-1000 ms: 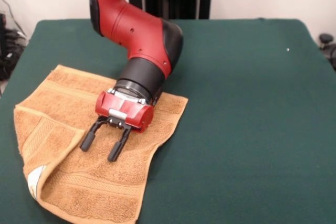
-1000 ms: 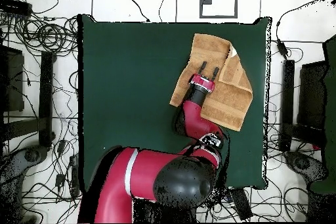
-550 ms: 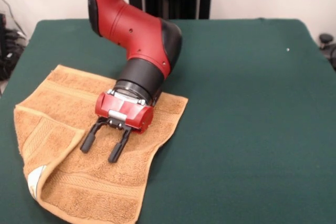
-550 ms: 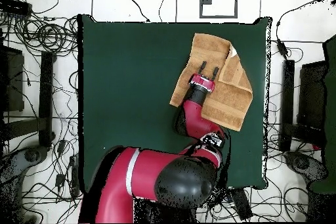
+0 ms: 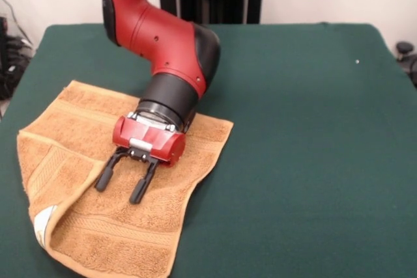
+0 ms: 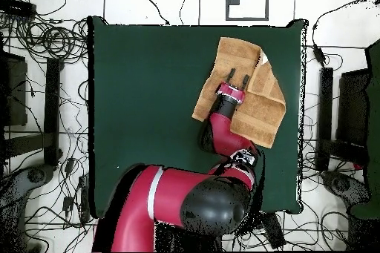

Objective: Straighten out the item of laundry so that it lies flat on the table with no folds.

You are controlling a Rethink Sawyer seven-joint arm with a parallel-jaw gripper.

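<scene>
The orange-tan towel (image 5: pixel 78 161) lies on the green table (image 5: pixel 306 135) at the left in the front view, with its left part folded over onto itself and a small white tag (image 5: pixel 42 221) at the fold's near end. My gripper (image 5: pixel 119 187) hovers just above the towel's middle, open, its black fingers (image 5: pixel 141 185) spread and holding nothing. In the overhead view the towel (image 6: pixel 256 102) lies near the table's upper right corner, with the gripper (image 6: pixel 238 78) over it.
The towel's near edge reaches the bottom of the picture in the front view. Cables and dark equipment (image 6: pixel 44 102) surround the table (image 6: pixel 148 102) on the floor in the overhead view.
The gripper and forearm have shifted slightly left across the towel in the front view. The fingers remain open and the towel has not moved.
</scene>
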